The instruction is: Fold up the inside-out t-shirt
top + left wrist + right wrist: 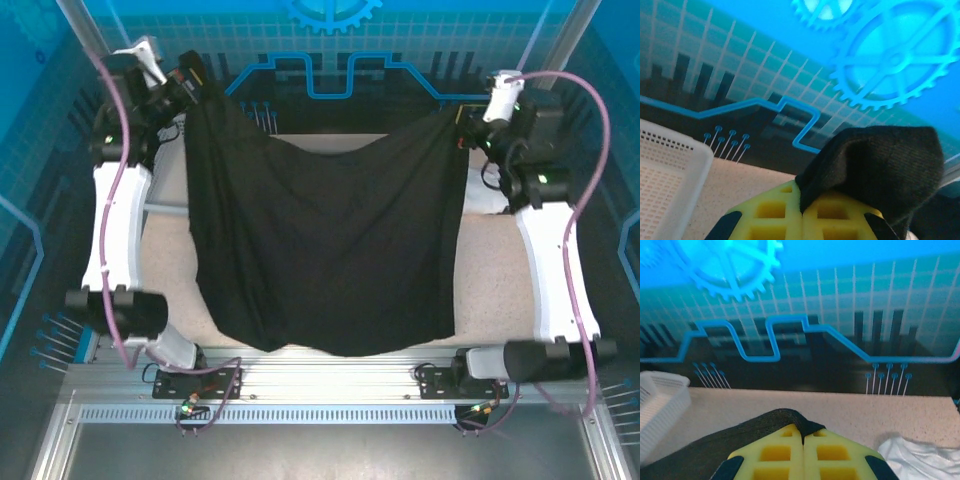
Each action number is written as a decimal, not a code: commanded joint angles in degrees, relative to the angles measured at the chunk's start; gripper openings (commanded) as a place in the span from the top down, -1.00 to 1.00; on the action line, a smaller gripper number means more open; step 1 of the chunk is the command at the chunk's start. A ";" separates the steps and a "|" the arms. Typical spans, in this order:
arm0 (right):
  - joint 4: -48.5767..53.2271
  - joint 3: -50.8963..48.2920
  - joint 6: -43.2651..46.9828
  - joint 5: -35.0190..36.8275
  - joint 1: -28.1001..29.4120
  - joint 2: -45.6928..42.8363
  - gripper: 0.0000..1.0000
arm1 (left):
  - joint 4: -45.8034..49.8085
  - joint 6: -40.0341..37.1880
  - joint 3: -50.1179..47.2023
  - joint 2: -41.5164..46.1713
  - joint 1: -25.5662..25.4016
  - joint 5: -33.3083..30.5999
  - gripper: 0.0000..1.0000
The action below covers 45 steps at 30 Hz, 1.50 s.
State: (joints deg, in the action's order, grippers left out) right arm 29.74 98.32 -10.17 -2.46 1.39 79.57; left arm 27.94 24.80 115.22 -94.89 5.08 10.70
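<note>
the black t-shirt [330,240] hangs spread between the two arms above the speckled beige worktop [500,270]. it is a soft, matte knit sheet. its top edge sags in a shallow curve between the raised corners, and its lower hem rounds off close to the near edge of the worktop. whether the hem touches the surface cannot be told.

the left tool [188,82] is clamped on the upper left corner of the t-shirt. in the left wrist view its yellow, waffle-gridded fingers [775,215] press together, and a thick bunched fold of the black cloth stands up over their tips. the right tool [462,122] is clamped on the upper right corner. in the right wrist view a thin folded edge is pinched between the closed yellow pads [775,452], and the cloth trails off to the lower left, showing a fine ribbed weave.

a white perforated plastic basket [670,170] sits on the worktop at the left of the left wrist view. a crumpled white garment [920,455] lies on the worktop just beside the right tool. behind stands a glossy blue backdrop [330,10] printed with a gear and circuit lines. pale pink cables [590,130] loop along both arms, and a slotted aluminium rail [330,385] carries the bases. from above, the stretched t-shirt covers the middle of the worktop.
</note>
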 commanded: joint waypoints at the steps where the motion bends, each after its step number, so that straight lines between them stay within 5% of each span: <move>1: -4.82 9.66 1.96 0.25 -1.07 3.16 1.00 | -1.01 -2.02 13.47 -2.54 -0.16 -0.50 1.00; 8: -1.38 20.93 2.83 -0.73 -1.41 4.93 1.00 | -1.18 0.03 26.34 -2.74 -0.16 2.09 1.00; 17: -3.18 9.77 3.77 1.08 -1.39 -13.90 1.00 | -14.71 1.31 1.57 23.46 -0.16 0.98 1.00; 25: -2.97 7.95 6.09 4.85 -1.39 -26.51 1.00 | -17.57 0.19 -2.18 34.98 -0.16 0.99 1.00; 34: -3.53 10.14 10.22 7.38 -1.40 -20.22 1.00 | -18.72 1.20 1.53 23.69 -0.28 2.94 1.00; 45: -13.02 3.91 13.54 8.99 -1.39 -0.09 1.00 | -18.10 -6.82 10.81 -8.76 -7.86 -0.44 1.00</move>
State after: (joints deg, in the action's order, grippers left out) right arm 22.33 103.13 2.02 5.23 0.67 75.05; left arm 9.93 21.80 121.12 -97.36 -1.56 11.94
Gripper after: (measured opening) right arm 0.050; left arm 0.053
